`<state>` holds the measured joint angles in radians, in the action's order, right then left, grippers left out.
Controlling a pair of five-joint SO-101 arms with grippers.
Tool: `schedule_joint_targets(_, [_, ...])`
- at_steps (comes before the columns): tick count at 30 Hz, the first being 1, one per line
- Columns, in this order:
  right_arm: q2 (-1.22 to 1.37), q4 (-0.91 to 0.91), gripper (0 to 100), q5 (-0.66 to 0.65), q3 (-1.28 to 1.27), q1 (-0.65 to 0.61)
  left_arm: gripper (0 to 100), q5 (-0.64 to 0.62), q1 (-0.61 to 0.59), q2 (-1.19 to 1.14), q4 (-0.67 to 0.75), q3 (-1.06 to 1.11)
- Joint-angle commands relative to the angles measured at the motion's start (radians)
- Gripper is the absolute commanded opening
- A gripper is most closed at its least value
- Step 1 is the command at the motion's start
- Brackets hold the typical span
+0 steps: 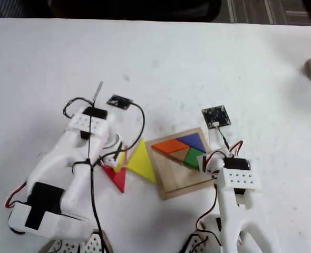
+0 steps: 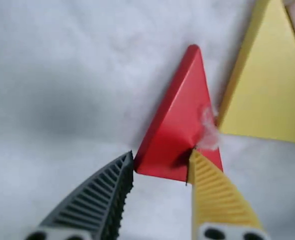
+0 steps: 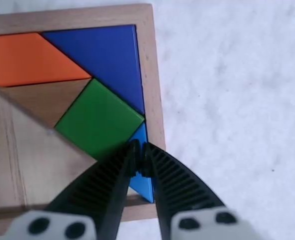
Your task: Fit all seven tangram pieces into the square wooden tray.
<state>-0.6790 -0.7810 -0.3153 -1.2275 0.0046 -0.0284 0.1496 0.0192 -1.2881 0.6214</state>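
Left gripper [image 2: 160, 159] sits low over the bench toward its front-left part, jaws moderately wide. The grey fingertip [image 2: 123, 167] is just off one base corner of the red triangle [image 2: 180, 115], and the yellow fingertip [image 2: 196, 159] rests on that base edge. The red triangle lies flat on the bench. The large yellow triangle [image 2: 267, 75] lies just beside it on the tray side; cannot tell whether their edges touch. The square wooden tray [image 1: 190, 187] stands near the bench's front edge, about mid-width, turned at an angle. Inside it, an orange parallelogram [image 3: 27, 57] and a large blue triangle [image 3: 105, 55] line one rim, with a green square [image 3: 100, 120] next to them. The small blue triangle [image 3: 143, 186] fills the corner next to the square. Right gripper [image 3: 140, 147] is over that corner, jaws narrow, nearly together, tips down on the small blue triangle, clamping nothing.
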Motion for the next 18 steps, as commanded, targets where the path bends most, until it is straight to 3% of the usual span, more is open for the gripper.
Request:
schedule_joint_targets(1, [-0.031,0.016,1.8,-0.009,0.012,-0.001,18,-0.011,0.042,0.007,-0.028,-0.074])
schedule_joint_targets(5, [-0.031,0.016,1.8,-0.009,0.012,0.001,17,-0.011,0.079,0.007,-0.075,-0.123])
schedule_joint_targets(12, [-0.030,0.030,1.8,-0.009,0.012,0.001,6,-0.011,0.162,0.007,-0.086,-0.140])
schedule_joint_targets(18, [-0.031,0.031,1.8,-0.009,0.012,0.001,4,-0.009,0.205,0.007,-0.086,-0.143])
